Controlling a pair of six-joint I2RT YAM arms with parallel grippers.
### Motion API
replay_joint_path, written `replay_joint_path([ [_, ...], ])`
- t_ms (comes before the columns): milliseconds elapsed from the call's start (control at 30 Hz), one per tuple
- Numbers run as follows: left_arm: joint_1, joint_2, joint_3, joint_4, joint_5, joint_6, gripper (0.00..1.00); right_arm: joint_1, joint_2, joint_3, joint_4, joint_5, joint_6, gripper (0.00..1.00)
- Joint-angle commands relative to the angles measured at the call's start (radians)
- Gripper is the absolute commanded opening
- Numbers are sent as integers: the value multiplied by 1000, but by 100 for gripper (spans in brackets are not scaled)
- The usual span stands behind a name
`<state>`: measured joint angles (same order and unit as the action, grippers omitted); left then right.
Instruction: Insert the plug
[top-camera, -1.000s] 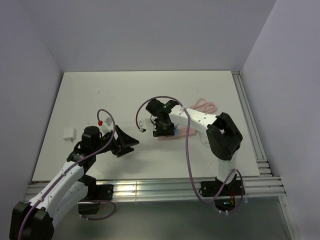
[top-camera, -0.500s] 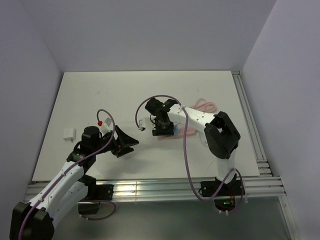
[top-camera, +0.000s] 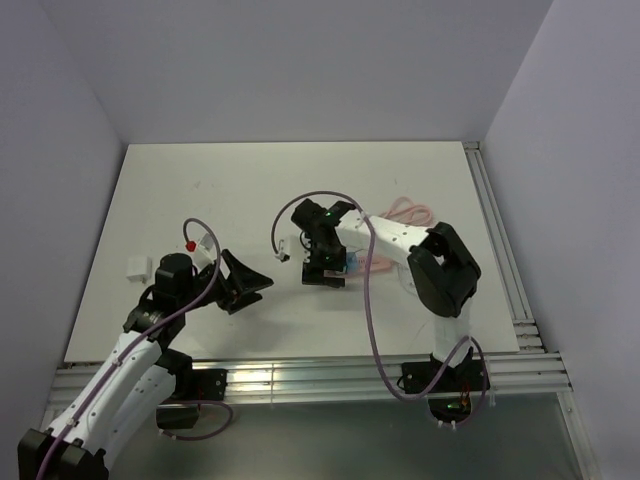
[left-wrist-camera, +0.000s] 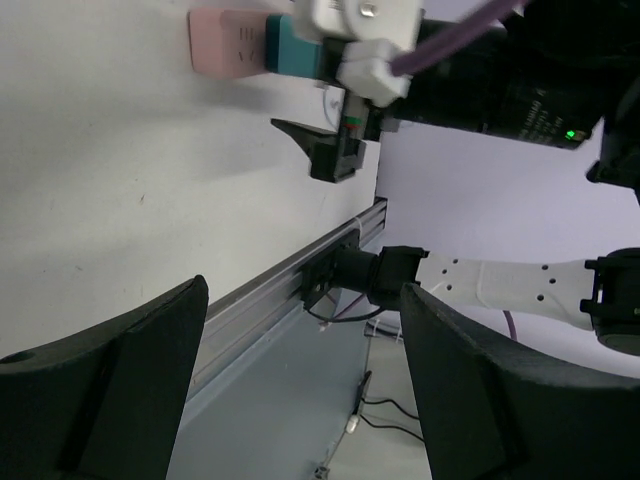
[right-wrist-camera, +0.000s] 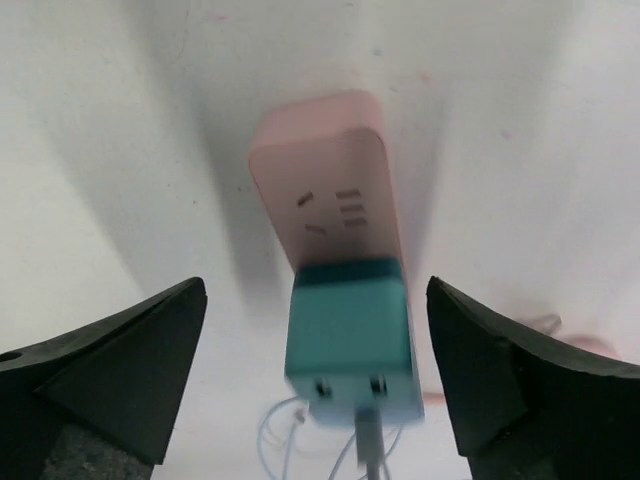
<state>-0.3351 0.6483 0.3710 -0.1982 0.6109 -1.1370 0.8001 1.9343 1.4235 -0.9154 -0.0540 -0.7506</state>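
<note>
My right claw (right-wrist-camera: 315, 352) stands wide open, one finger on each side of the plug (right-wrist-camera: 350, 335) and neither touching it, so it holds nothing. The plug sits on the face of the pink power strip (right-wrist-camera: 325, 200), with one set of socket slots showing bare past it at the strip's end. From above, this is about mid-tabletop, a little toward the right edge of the table (top-camera: 250, 180). The wrist points straight down over it. The white forearm runs back rightward to a dark, raised elbow, then down to its base at the near edge.

My left claw (left-wrist-camera: 300, 390) is also wide open and empty. It hangs well above the tabletop, aimed right at the strip from well apart, its arm stretched up from the near left corner. A small white block (top-camera: 137, 267) lies near the left edge.
</note>
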Motion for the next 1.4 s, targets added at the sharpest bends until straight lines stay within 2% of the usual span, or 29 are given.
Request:
replay_joint_path([
  [0,5,-61,88,-95,-75,36,83,2,-156,69,7,-14,60,100],
  [133,5,-98,190,-242,-226,107,84,-19,-242,45,127,-23,123,100],
  [233,5,-79,273,-372,-377,138,85,-21,-281,12,243,52,215,100],
  [267,5,-53,295,-407,-486,140,86,-21,-309,-12,295,52,290,100],
  [367,5,19,374,-570,-675,119,89,-15,-388,-87,401,112,467,100],
  [400,5,40,391,-639,-789,105,90,-6,-414,-115,435,162,506,100],
  [500,14,128,447,-708,-937,80,91,48,-512,-207,515,279,629,100],
  [600,53,227,502,-725,-971,69,92,122,-593,-274,549,336,712,100],
  [633,68,259,535,-739,-970,68,93,137,-619,-273,531,406,820,100],
  [700,142,356,565,-730,-949,80,93,146,-636,-256,480,408,888,100],
  [800,260,517,658,-745,-915,85,99,148,-649,-189,356,362,971,100],
  [933,370,706,775,-840,-1023,26,99,154,-824,-329,482,333,1048,100],
  [967,414,747,786,-840,-1034,22,99,154,-859,-409,562,297,1056,100],
  [1067,500,786,795,-796,-1037,16,98,152,-936,-504,633,261,1082,100],
  [1233,619,884,810,-773,-1007,-3,97,152,-911,-494,570,244,1087,100],
  [1367,708,961,821,-738,-996,3,95,152,-925,-524,587,241,1056,100],
])
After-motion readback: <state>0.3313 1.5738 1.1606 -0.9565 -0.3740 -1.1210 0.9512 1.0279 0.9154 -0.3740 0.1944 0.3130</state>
